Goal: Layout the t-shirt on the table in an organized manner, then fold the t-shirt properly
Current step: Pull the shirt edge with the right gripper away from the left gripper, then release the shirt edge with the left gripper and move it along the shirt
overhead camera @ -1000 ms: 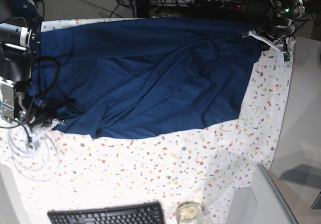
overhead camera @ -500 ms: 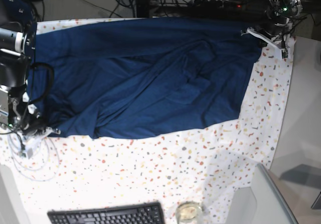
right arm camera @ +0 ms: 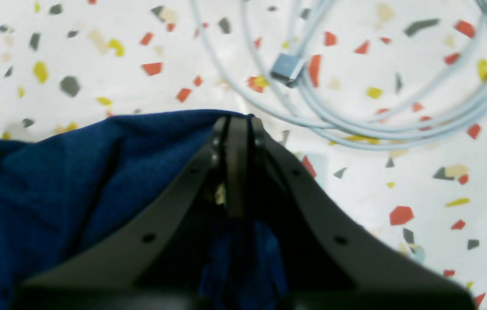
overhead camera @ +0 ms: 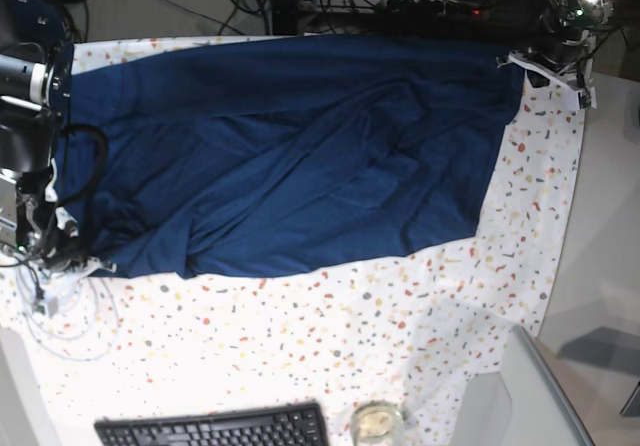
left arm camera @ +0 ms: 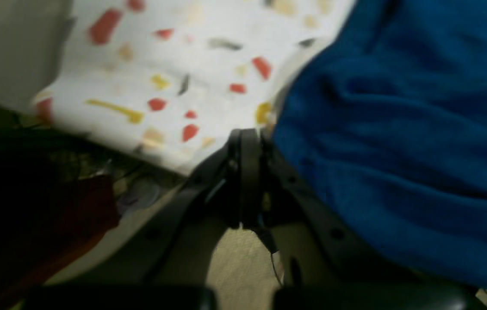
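Now, the t-shirt [overhead camera: 290,156] is lying as a broad sheet of soft navy knit, plain and printless, across the far half of the table [overhead camera: 330,346], whose white cloth is showing its red, yellow and grey terrazzo flecks. The fabric is rumpling into long diagonal folds through its middle, while its near hem is running in a fairly straight line.

The right end effector [right arm camera: 237,125] is sitting with its dark fingers pressed together, pinching the t-shirt's corner [right arm camera: 97,181] right at the edge of the cloth. Just beside it, a pale looped cable [right arm camera: 355,120] with a small metal plug is resting on the speckled surface.

The left end effector [left arm camera: 246,137] is closed tight too, its tips at the table's far corner, right against the edge of the blue knit [left arm camera: 398,129]; the view is blurred, so whether any fabric is actually caught between them, I cannot tell.

A black keyboard [overhead camera: 215,428] and a round glass [overhead camera: 377,421] are sitting at the near edge.
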Robot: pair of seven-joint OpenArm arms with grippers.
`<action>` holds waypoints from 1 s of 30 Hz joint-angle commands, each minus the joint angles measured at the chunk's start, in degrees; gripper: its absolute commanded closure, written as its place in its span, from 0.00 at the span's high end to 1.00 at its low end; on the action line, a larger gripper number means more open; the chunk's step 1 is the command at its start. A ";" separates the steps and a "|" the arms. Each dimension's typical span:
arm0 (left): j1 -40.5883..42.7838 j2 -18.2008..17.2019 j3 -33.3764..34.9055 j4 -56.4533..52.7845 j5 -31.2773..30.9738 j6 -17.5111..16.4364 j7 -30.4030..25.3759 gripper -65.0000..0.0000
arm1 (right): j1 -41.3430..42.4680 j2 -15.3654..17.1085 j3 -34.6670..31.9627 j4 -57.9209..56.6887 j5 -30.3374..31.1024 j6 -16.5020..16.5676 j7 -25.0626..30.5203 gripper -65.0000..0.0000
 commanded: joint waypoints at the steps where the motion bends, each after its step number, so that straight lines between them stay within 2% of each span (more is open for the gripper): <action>1: 0.00 -0.48 -0.19 1.03 -0.64 -0.28 -0.85 0.00 | 1.69 0.73 0.14 0.86 0.31 -0.86 1.36 0.02; 3: 0.09 -0.48 -0.19 1.39 -0.64 -0.28 -0.68 0.00 | 1.69 0.64 0.14 0.86 0.31 -1.12 1.19 0.12; 7: 0.09 -0.31 -0.01 1.47 -1.17 -0.28 -0.50 0.00 | 1.60 0.82 0.05 1.30 0.31 -1.12 0.92 0.49; 9: 0.26 -0.31 0.08 1.47 -3.80 -0.28 -0.42 0.00 | 0.90 1.35 0.23 1.38 0.31 -1.12 0.92 0.56; 11: 1.05 -0.40 0.25 1.47 -7.32 -0.28 -0.42 0.00 | -0.51 3.10 0.58 2.79 0.49 -1.12 1.01 0.56; 15: 1.23 -0.40 0.51 1.47 -11.01 -0.28 -0.50 0.00 | -7.54 3.81 0.58 10.00 0.57 -1.21 0.92 0.52; 18: 0.09 -0.22 1.75 0.95 -10.93 -0.28 -0.77 0.00 | -13.43 3.81 0.67 16.77 0.57 -1.48 0.92 0.43; 23: -2.46 -0.57 3.33 -1.69 -10.84 -0.01 -0.94 0.00 | -16.07 3.81 0.58 19.32 0.49 -2.00 0.92 0.41; 25: -3.78 -0.66 3.24 -3.36 -9.43 -0.01 -0.94 0.00 | -15.89 3.81 0.40 17.38 0.49 -2.00 0.92 0.41; 30: -7.12 -0.22 3.24 -7.32 -0.38 -0.01 -1.03 0.00 | -14.48 3.90 0.32 12.37 0.40 -2.00 1.27 0.41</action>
